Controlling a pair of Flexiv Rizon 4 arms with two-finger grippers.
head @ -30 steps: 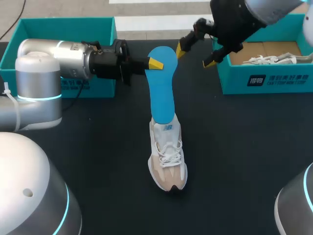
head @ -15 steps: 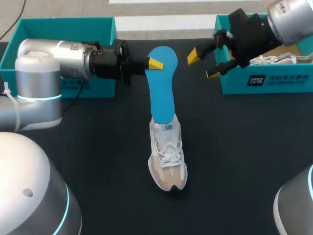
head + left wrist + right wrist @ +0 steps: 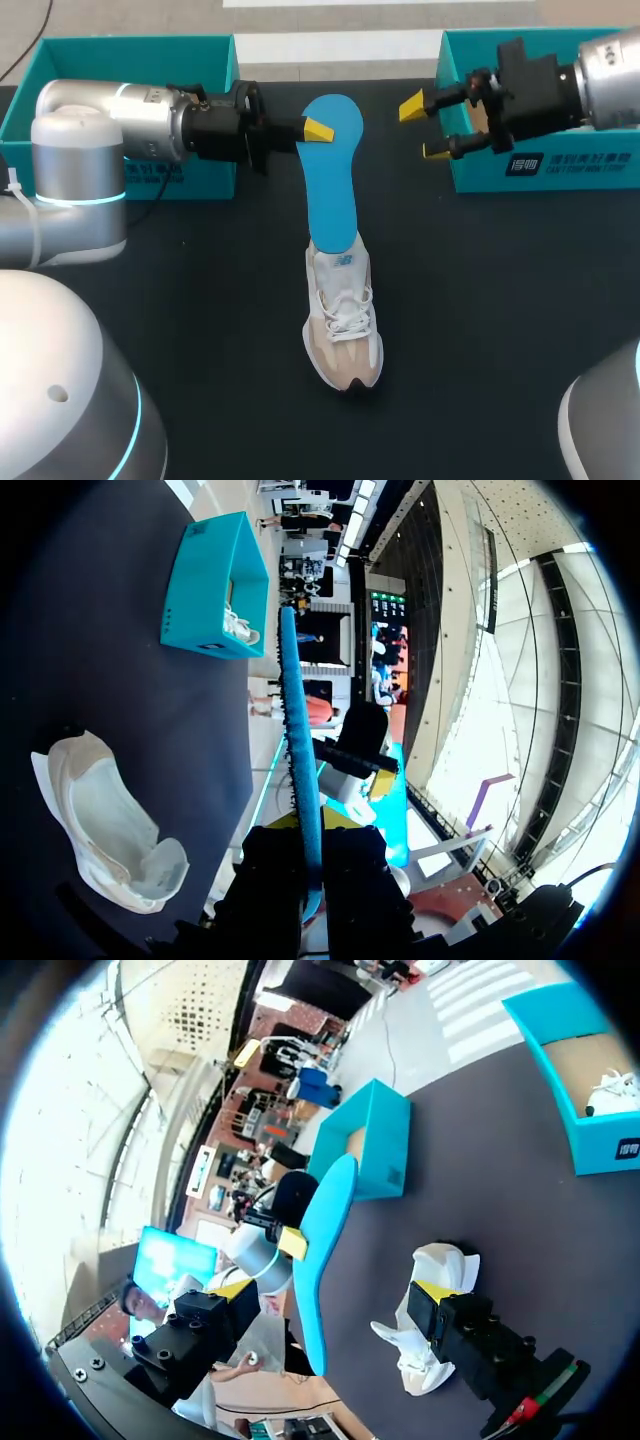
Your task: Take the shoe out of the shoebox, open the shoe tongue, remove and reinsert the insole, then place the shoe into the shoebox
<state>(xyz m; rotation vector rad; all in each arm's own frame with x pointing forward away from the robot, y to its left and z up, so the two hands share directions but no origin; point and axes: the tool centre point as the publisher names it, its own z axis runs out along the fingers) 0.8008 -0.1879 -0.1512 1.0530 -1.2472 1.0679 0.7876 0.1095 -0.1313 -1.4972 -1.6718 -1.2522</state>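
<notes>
The right end effector (image 3: pixel 428 128) has drawn back over the last second. It was close by the far tip of the insole (image 3: pixel 333 190), above and beyond the shoe (image 3: pixel 343 330). Now it hangs well off to the right of the shoe, in front of the shoebox (image 3: pixel 560 168) on that side, with its fingers spread wide and nothing between them. The left end effector (image 3: pixel 318 130) has not moved. It stays clamped on the far end of the insole, beyond the shoe's heel and slightly to its left. From there the blue insole points back towards the shoe, its near end up in the air, clear of the opening. The shoe itself lies unmoved on the desk (image 3: pixel 500 300), outside both boxes, toe towards the robot. The right arm's retreat suggests its share of the handling is over for now. The left arm alone seems to carry the insole, which looks to be between removal and reinsertion.
</notes>
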